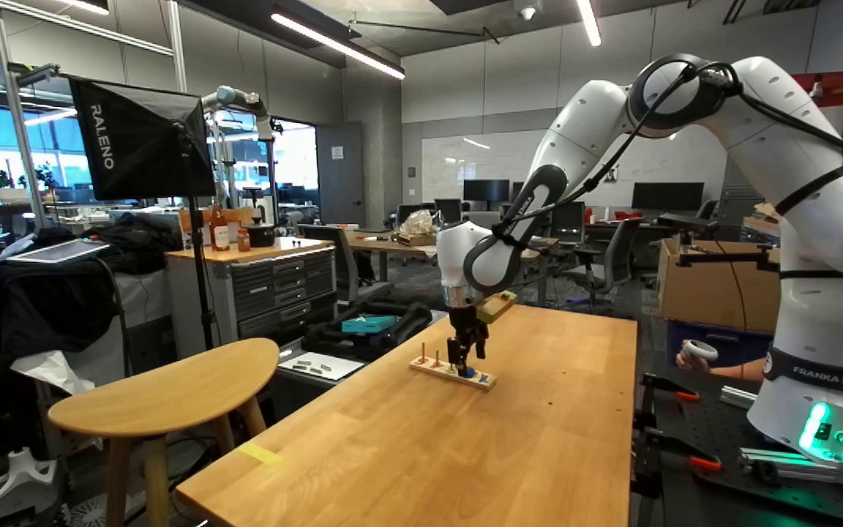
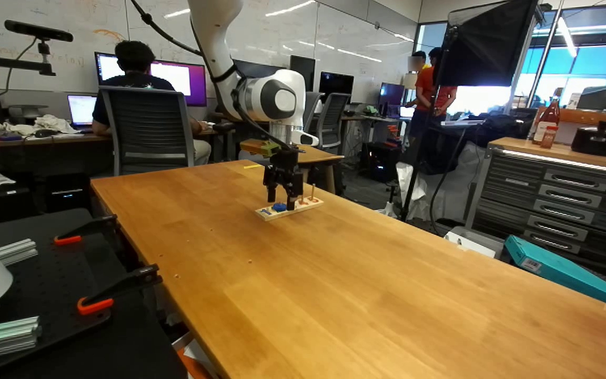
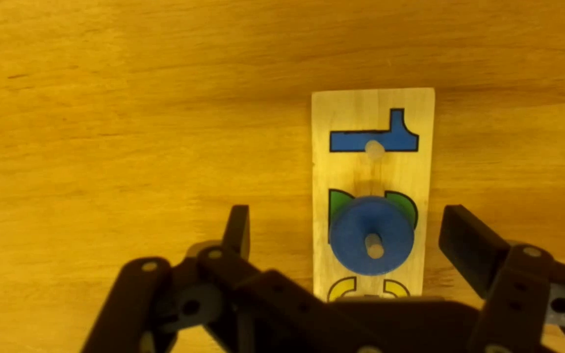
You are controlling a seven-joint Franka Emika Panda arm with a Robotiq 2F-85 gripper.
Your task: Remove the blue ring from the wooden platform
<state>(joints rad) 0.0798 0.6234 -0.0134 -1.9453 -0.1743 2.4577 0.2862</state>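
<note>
In the wrist view the wooden platform (image 3: 405, 171) bears a blue numeral 1 (image 3: 348, 141), lying on its side, then a green figure (image 3: 404, 207), half covered by the blue ring (image 3: 348, 235) and probably a 2, and a yellow figure (image 3: 343, 287) of which too little shows to read. In an exterior view, FRANKA EMIKA stands on the black band (image 1: 824, 375) round the robot's base (image 1: 780, 417), and RALENO runs down the black softbox (image 1: 143, 143). The sheet (image 1: 337, 152) on the door (image 1: 337, 183) and the handwriting (image 2: 107, 33) on the whiteboard (image 2: 261, 31) cannot be read.
</note>
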